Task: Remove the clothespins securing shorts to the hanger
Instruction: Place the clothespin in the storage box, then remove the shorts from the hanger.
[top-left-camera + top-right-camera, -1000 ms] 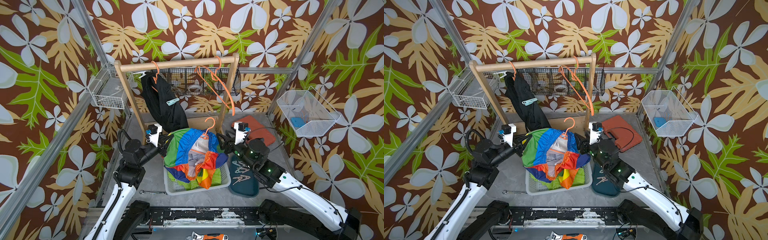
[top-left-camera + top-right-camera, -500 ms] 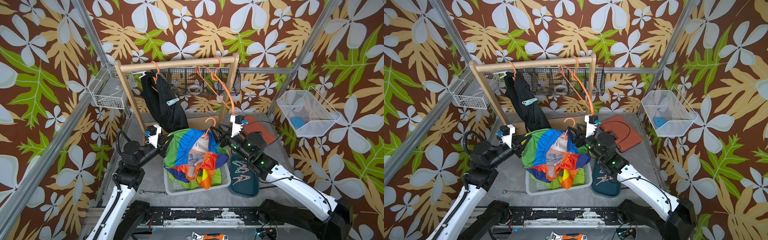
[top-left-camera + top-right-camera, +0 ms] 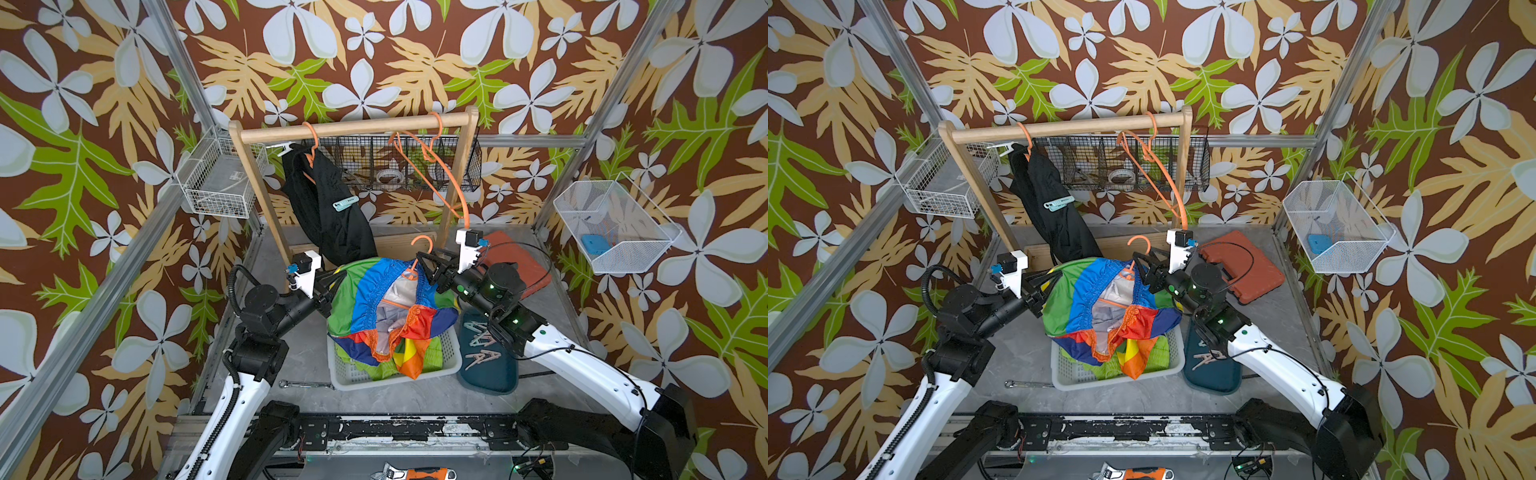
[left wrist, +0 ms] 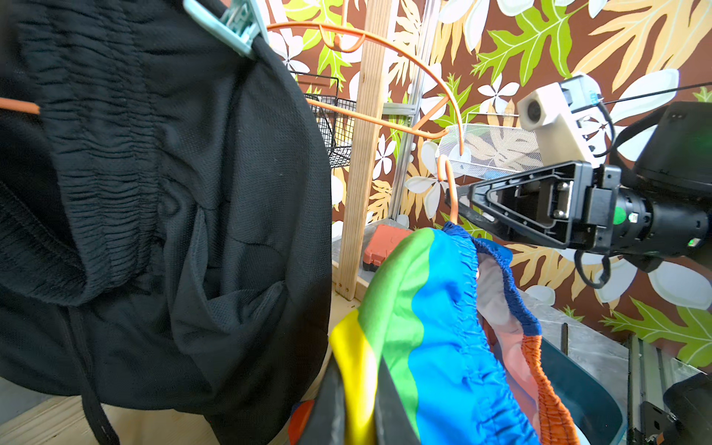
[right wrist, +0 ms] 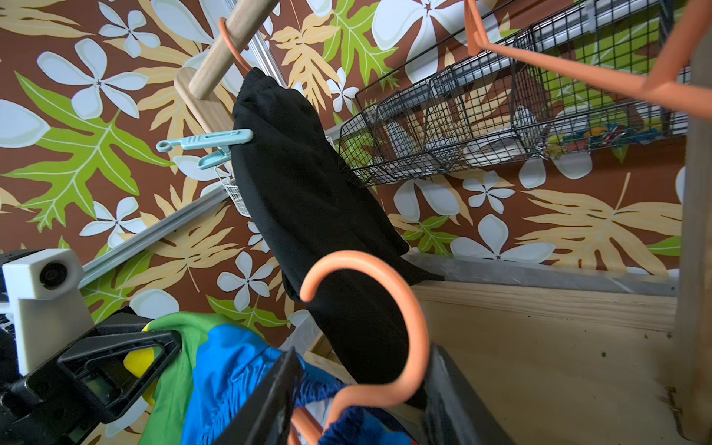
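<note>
Our right pincer has swung up, spread astride the hanger; left pincer pinches the shorts; we judge the hanger comes out next.

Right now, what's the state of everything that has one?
left gripper: shut on colour-blocked shorts.
right gripper: open, straddling orange hanger neck.
colour-blocked shorts: on orange hanger, over basket.
black shorts: hanging on rack, pinned.
mint clothespin: clipped on black shorts.
loose clothespins: lying on teal tray.
lime green shorts: in basket.
</note>
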